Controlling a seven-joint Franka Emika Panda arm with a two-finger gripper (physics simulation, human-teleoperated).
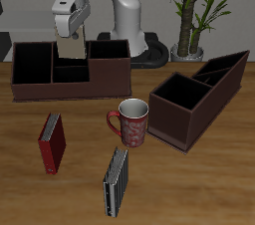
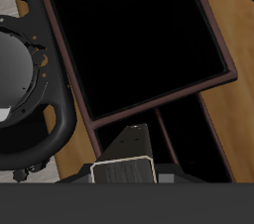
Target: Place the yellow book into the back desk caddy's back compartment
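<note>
Exterior view
Gripper (image 1: 71,36): I held it above the middle of the back caddy (image 1: 70,70), fingers pointing down and closed on the book (image 1: 71,47).
Book: upright in the fingers, its lower edge at the level of the caddy's rim, over the narrow middle slots.
Back slot (image 1: 70,59): directly beneath the book; I could not tell whether the book had entered it.
Other items: a red book (image 1: 52,141) and a dark book (image 1: 117,181) stood near the front edge, a patterned mug (image 1: 130,122) behind the dark book and slightly to its right, a sloped caddy (image 1: 200,94) beside the mug.

Wrist view
Book (image 2: 124,164): seen edge-on, pinched between the fingers.
Caddy (image 2: 223,64): its large square section lay beyond the book, a narrow slot (image 2: 193,144) just beside it.
</note>
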